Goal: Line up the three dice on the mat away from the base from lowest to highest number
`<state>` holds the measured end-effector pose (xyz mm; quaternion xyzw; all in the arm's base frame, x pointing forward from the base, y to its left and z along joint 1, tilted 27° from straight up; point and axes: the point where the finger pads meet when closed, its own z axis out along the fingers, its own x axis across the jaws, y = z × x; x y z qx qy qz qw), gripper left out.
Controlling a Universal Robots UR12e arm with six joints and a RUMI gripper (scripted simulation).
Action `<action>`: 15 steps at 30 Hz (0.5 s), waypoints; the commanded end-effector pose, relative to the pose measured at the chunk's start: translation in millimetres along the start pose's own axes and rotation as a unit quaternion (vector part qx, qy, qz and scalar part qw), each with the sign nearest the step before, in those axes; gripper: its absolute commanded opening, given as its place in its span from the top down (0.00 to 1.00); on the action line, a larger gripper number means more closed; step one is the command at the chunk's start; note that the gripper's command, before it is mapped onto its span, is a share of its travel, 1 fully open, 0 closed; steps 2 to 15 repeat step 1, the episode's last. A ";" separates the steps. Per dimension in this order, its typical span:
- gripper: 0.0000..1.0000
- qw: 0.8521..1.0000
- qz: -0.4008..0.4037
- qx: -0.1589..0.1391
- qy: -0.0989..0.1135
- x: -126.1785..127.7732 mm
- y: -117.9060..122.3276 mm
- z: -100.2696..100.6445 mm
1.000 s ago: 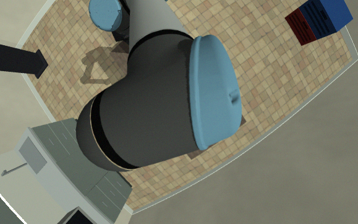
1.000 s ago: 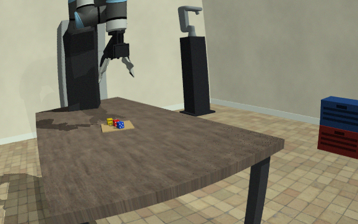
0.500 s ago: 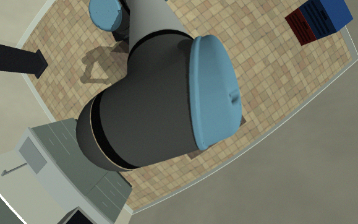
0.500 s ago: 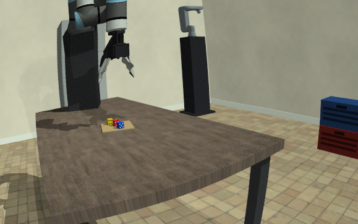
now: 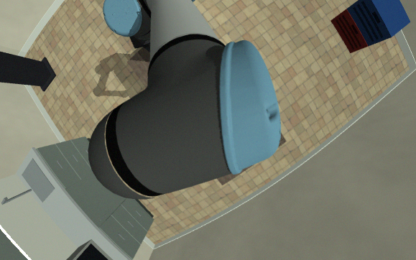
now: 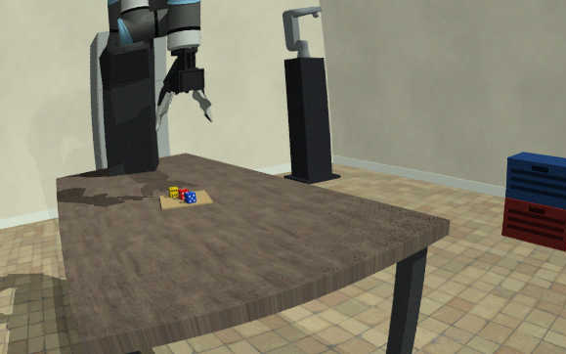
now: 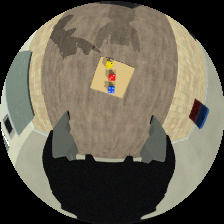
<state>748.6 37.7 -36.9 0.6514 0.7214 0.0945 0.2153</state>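
A tan mat (image 6: 183, 201) lies on the dark wooden table, on the side near the robot's base. On it stand a yellow die (image 6: 173, 192), a red die (image 6: 183, 194) and a blue die (image 6: 191, 198), close together in a row. The wrist view shows the same row on the mat (image 7: 116, 79): the yellow die (image 7: 109, 65), the red die (image 7: 112, 77) and the blue die (image 7: 111, 89). The top numbers are too small to read. My gripper (image 6: 184, 110) hangs high above the table, open and empty; its fingers frame the wrist view. In the top view the arm hides the table.
A black pedestal (image 6: 309, 119) with a grey camera arm stands behind the table. A blue crate stacked on a red crate (image 6: 544, 206) sits on the floor at the right. The robot's dark column (image 6: 127, 105) stands at the table's far edge.
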 end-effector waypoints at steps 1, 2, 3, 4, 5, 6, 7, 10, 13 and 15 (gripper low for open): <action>0.00 1.000 0.000 -0.001 0.000 0.0 0.5 -0.5; 0.00 1.000 0.000 -0.001 0.000 0.0 0.5 -0.5; 0.00 1.000 0.000 -0.001 0.000 0.0 0.5 -0.5; 0.00 1.000 0.000 -0.001 0.000 0.0 0.5 -0.5; 0.00 1.000 0.000 -0.001 0.000 0.0 0.5 -0.5; 0.00 1.000 0.000 -0.001 0.000 0.0 0.5 -0.5; 0.00 1.000 0.000 -0.001 0.000 0.0 0.5 -0.5; 0.00 1.000 0.000 -0.001 0.000 0.0 0.5 -0.5; 0.00 1.000 0.000 -0.001 0.000 0.0 0.5 -0.5; 0.00 1.000 0.000 -0.001 0.000 0.0 0.5 -0.5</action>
